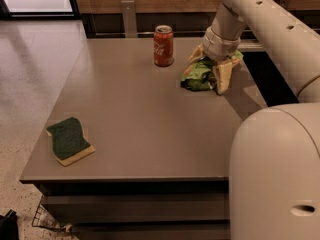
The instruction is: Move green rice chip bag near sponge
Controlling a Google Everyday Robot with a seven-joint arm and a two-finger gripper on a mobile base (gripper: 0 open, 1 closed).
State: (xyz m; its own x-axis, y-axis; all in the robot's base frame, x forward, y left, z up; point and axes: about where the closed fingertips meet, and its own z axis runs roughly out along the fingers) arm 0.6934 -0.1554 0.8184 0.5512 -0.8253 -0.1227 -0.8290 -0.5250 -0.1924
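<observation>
The claw [208, 70], spread wide, straddles the green rice chip bag [197, 77]; the sponge [69, 140] lies well apart, front-left on the tabletop [150, 119].

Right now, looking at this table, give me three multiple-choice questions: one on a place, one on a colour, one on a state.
1. The sponge lies: A near the table's front-left corner; B on the floor; C against the back wall.
2. The soda can is: A blue; B red; C silver.
3. The can: A lies on its side; B is crushed flat; C stands upright.

Answers: A, the sponge is by that corner, far across from the gripper, which hangs over the green rice chip bag at the far right. B, its body is red. C, its top faces up.
</observation>
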